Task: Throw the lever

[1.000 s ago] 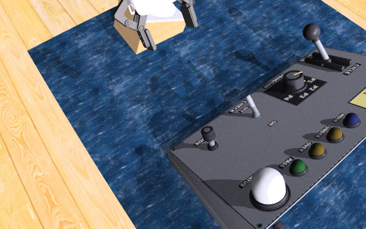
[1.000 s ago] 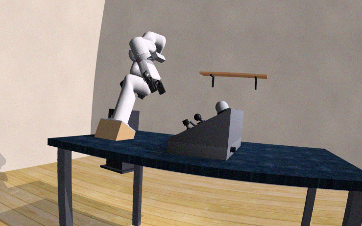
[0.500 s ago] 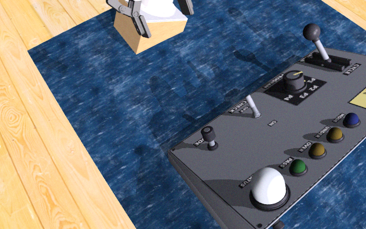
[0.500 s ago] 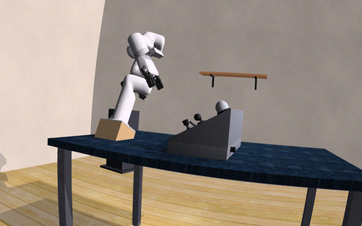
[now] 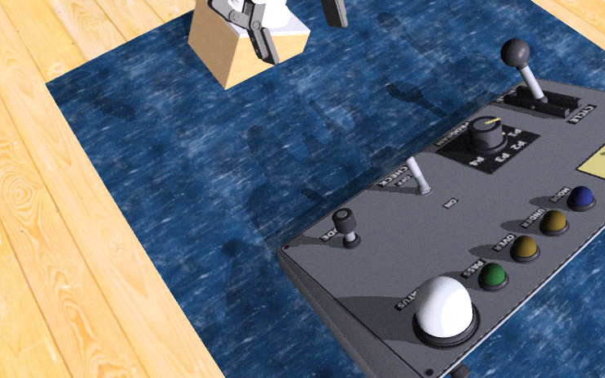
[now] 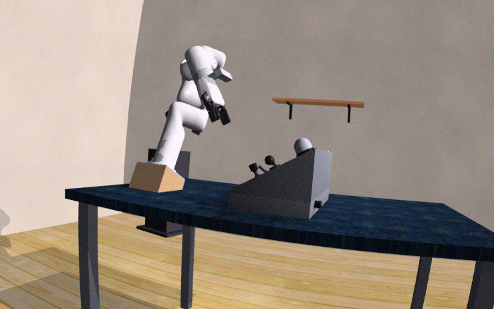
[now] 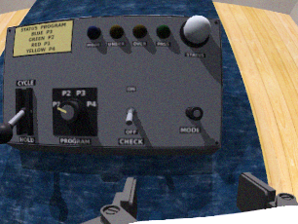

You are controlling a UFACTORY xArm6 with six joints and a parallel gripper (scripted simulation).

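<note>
- The console (image 5: 435,225) sits on the blue counter (image 5: 178,155), ahead of and below the pincer (image 5: 295,28), well apart from it, with bare counter between the two.
- On its sloped face, seen from the pincer: a toggle (image 7: 129,115) near the middle, a dial (image 7: 70,112) left of that, a small knob (image 7: 192,113) to the right, four buttons (image 7: 137,30) along the far edge, a white dome (image 7: 196,29) at the far right, and a yellow label (image 7: 38,37) at the far left.
- The lever (image 5: 525,70) stands in its slot (image 5: 541,101) at the console's left end as the pincer sees it, ball handle tilted toward the pincer, away from the CYCLE mark (image 5: 581,114).
- The pincer hangs high above the wooden block (image 6: 154,177) under the arm, spread wide, gripping nothing.
- The lever's slot lies close to the console's side edge; the counter runs on only a little past the console there.
</note>
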